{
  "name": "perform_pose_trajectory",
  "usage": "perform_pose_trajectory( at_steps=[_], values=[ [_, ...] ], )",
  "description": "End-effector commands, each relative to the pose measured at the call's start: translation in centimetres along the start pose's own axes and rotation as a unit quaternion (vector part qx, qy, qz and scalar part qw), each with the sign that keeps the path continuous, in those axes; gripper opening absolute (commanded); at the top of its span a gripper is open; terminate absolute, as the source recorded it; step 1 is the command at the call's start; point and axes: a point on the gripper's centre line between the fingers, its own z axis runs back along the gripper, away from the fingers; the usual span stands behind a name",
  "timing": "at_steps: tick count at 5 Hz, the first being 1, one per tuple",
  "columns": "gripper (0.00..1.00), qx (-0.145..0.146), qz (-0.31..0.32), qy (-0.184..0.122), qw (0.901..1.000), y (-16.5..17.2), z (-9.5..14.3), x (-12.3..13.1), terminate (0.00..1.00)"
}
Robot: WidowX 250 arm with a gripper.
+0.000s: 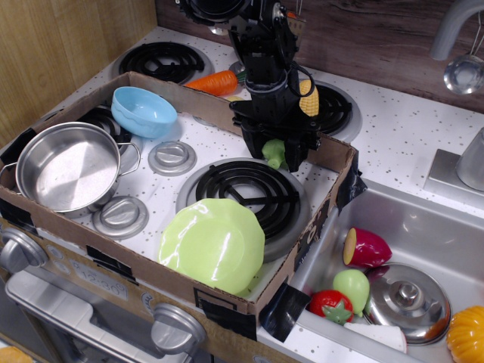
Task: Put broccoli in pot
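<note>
The broccoli [274,152], a small light green floret, sits at the back edge of the front right burner [249,195], just inside the cardboard box wall. My black gripper [275,153] points straight down over it, with a finger on each side, shut on the floret. The broccoli rests low, at about burner height. The shiny steel pot [66,168] stands empty at the far left of the box, well apart from the gripper.
A light blue bowl [144,111] stands behind the pot and a large light green plate [213,243] lies in front. Carrot [215,82] and corn [307,98] lie behind the box wall [333,153]. The sink at right holds a steel lid [407,302] and toy fruit [368,248].
</note>
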Motion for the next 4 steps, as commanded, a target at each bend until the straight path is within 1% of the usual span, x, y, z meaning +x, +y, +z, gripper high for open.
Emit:
perform_pose_trajectory(
  at_steps=[1, 2, 3, 4],
  values=[
    [0.00, 0.045, -0.007, -0.024, 0.9987, 1.3, 5.3, -1.0, 0.00],
    [0.00, 0.070, -0.009, -0.016, 0.9974, 2.8, 7.1, -1.7, 0.00],
    [0.00, 0.080, -0.012, -0.017, 0.9965, 4.0, 8.5, -2.5, 0.00],
    [0.00, 0.093, -0.001, -0.008, 0.9956, 6.2, 9.8, -4.2, 0.00]
  ],
)
